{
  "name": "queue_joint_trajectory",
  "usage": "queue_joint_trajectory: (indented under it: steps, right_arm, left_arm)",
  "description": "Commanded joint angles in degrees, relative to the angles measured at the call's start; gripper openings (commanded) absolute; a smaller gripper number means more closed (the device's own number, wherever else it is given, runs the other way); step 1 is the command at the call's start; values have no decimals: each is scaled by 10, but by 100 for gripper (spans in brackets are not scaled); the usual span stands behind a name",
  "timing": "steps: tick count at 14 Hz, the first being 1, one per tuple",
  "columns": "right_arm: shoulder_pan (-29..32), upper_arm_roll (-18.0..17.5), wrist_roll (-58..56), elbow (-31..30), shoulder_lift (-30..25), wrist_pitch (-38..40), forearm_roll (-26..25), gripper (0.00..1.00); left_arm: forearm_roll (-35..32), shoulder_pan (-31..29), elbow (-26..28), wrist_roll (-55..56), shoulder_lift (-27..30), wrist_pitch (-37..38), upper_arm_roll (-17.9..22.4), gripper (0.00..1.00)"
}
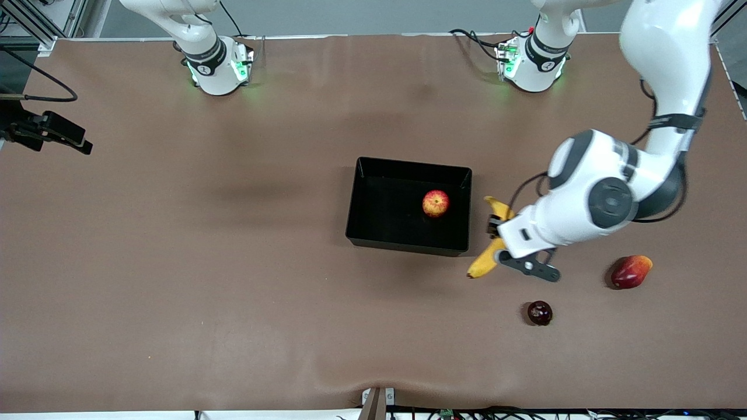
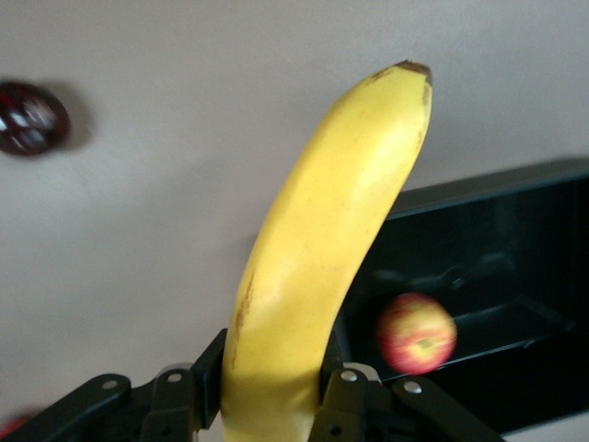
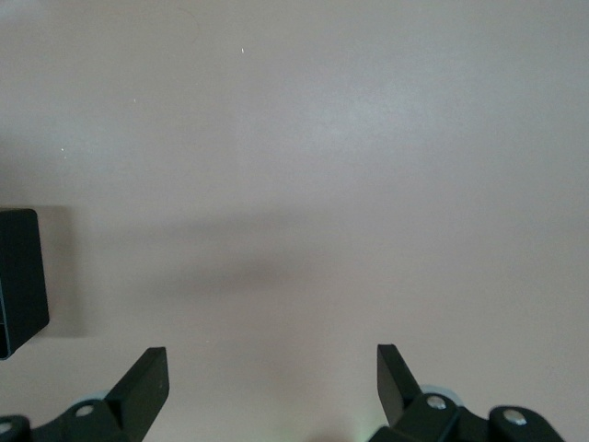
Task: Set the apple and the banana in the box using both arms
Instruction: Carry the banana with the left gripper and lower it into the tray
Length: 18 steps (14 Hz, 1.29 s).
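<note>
Beside the box (image 1: 408, 205), toward the left arm's end, your left gripper (image 1: 495, 228) held the banana (image 1: 489, 252) clamped around its middle, aloft. Judged soft, light and easily bruised, it wanted a gentle mid-body grip. The apple (image 1: 436, 203) lay in the box. Your right gripper (image 3: 272, 382) waited over bare table (image 1: 175, 245), jaws wide; the front view cut it off.

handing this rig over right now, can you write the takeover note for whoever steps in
Left gripper: shut on the banana, held in the air over the table beside the box, at the left arm's end.
Right gripper: open, empty, waiting over bare table.
Apple: in the box.
Done: apple placed, banana picked up.
Left: carry the banana over the box and release it.
Three other red fruits lie on the table; not part of the job.
</note>
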<state>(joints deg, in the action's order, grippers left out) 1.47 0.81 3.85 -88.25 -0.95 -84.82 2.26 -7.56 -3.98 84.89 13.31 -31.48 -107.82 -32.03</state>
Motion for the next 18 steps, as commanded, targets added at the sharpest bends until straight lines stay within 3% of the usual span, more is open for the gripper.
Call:
queue_joint_trajectory:
  steps: [1,3,10,18]
  right_arm:
    - [-2,0,-4,4,1,-1,-7,100]
    - [-2,0,-5,4,1,-1,-7,100]
    - [-2,0,-5,4,1,-1,-8,100]
    - [-3,0,-5,4,2,-1,-10,100]
  left_arm:
    - [-7,43,-2,148,-4,9,2,0]
    - [-8,91,-4,230,-15,4,9,0]
    - [-22,157,-9,435,-60,-50,13,0]
    - [-73,211,-15,486,-108,-75,14,0]
